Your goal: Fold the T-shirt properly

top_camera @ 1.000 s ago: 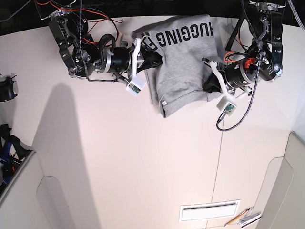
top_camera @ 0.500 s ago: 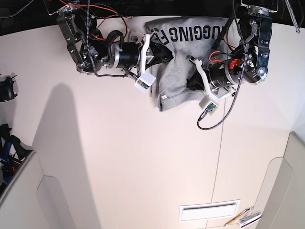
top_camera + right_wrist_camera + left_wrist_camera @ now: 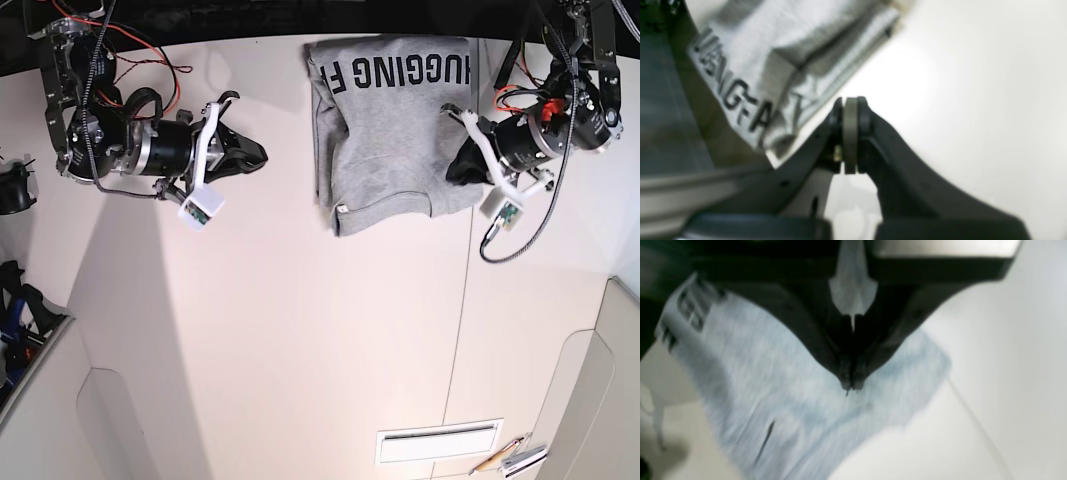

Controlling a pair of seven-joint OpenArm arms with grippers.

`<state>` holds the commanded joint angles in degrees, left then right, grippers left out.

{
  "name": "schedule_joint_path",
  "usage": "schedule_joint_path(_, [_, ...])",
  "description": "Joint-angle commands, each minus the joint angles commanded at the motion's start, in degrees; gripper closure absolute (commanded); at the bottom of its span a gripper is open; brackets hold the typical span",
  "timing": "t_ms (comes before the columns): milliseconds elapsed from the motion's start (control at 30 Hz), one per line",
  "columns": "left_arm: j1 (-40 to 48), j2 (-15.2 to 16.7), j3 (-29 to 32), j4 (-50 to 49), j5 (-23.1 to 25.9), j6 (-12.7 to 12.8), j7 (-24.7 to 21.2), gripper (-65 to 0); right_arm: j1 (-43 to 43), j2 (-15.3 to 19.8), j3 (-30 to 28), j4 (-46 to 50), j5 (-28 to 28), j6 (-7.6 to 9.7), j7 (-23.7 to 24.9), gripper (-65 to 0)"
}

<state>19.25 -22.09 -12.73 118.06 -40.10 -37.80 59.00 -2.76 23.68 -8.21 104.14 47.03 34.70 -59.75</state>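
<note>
The grey T-shirt lies folded at the table's far edge, black lettering up and its neckline towards me. My left gripper is shut at the shirt's lower right edge. In the left wrist view its tips meet over the blurred T-shirt, with no cloth visibly pinched. My right gripper is shut and holds nothing. It hangs over bare table, well left of the shirt. In the right wrist view its closed pads point past the T-shirt's stacked folded edge.
A seam in the table runs from near the shirt to the front. A white slotted vent and some pens lie at the front right. Dark equipment sits at the left edge.
My right arm has pulled back to the left, away from the shirt. My left arm has shifted right to the shirt's edge. The shirt now lies flatter.
</note>
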Motion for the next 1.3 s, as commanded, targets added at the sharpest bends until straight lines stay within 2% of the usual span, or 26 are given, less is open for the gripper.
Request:
schedule_joint_path(33, [1.81,0.0,-2.05,1.01,-1.16,-0.96,0.48,0.0,-0.09,1.31,0.0,0.0,0.87,0.0,-0.5,0.0])
schedule_joint_path(133, [7.52,0.0,-7.65,3.87,-4.76,-1.03,1.7,0.0,-0.9,5.27,0.0,0.0,2.49,0.02,-0.55,0.0])
schedule_joint_path(267, [15.26,0.0,-11.72,4.61,-5.97,-1.07,3.06,0.0,-3.23,7.76,0.0,0.0,4.46,0.07,-1.88,0.0])
schedule_joint_path(367, [20.87,0.07,-11.72,4.61,-6.27,-1.44,4.15,0.0,-6.08,8.83,0.0,0.0,4.92,0.09,-2.25,0.0])
schedule_joint_path(433, [25.38,0.04,-11.72,4.61,-6.21,-0.7,5.9,0.0,-8.59,10.34,0.0,0.0,4.94,0.09,-2.45,0.0])
schedule_joint_path(633, [37.68,0.31,-11.72,4.61,-5.75,-0.5,5.97,0.0,-16.26,15.56,-0.07,0.0,5.75,0.09,-2.43,0.0])
schedule_joint_path(967, [53.4,0.28,-11.58,3.17,-3.82,-0.15,6.25,0.0,-29.57,21.27,-0.17,-0.11,5.62,0.11,-2.49,0.0])
schedule_joint_path(1067, [53.59,0.15,-10.93,-3.45,0.22,-0.15,2.08,0.0,-32.41,21.42,-0.28,-0.11,5.25,0.11,-3.72,0.0])
schedule_joint_path(1133, [53.2,-0.35,-8.57,-10.58,4.72,-0.17,-3.74,0.0,-33.2,22.25,-1.36,-0.28,5.29,0.11,-4.46,0.0])
schedule_joint_path(1233, [49.29,-2.54,-0.24,-22.08,14.6,-0.35,-8.04,0.0,-33.11,24.76,-6.64,-1.25,5.22,0.09,-4.7,0.0])
schedule_joint_path(1300, [45.29,-3.87,6.56,-30.62,18.73,-0.35,-10.82,0.0,-33.11,25.51,-11.87,-2.12,3.8,0.09,-4.5,0.0])
